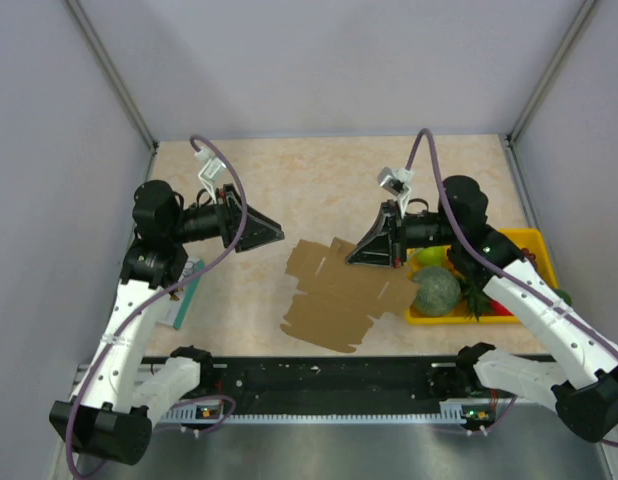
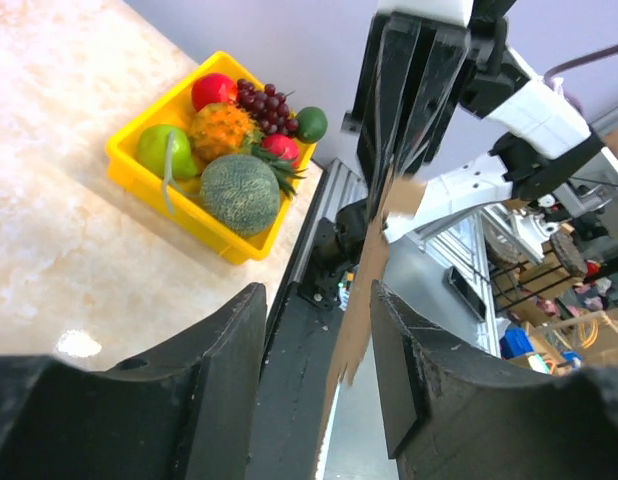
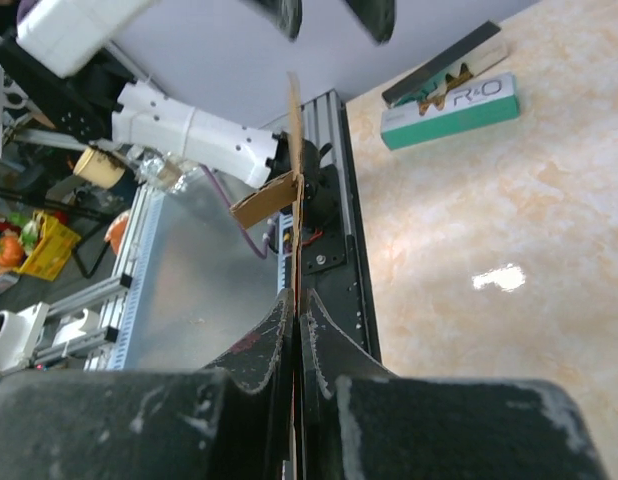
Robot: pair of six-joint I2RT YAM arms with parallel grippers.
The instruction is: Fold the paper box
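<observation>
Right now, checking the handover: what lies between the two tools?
The paper box, edge-on, runs from the shut right tool up toward the open left tool; the right wrist view shows it.

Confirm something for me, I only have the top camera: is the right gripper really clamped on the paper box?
Observer: Yes. On the right wrist camera the right gripper has its jaws shut on the paper box, seen edge-on.
Operator: And the left one?
Observer: On the left wrist camera the left gripper is open; the sheet's edge shows in the gap between its fingers, not pinched.
</observation>
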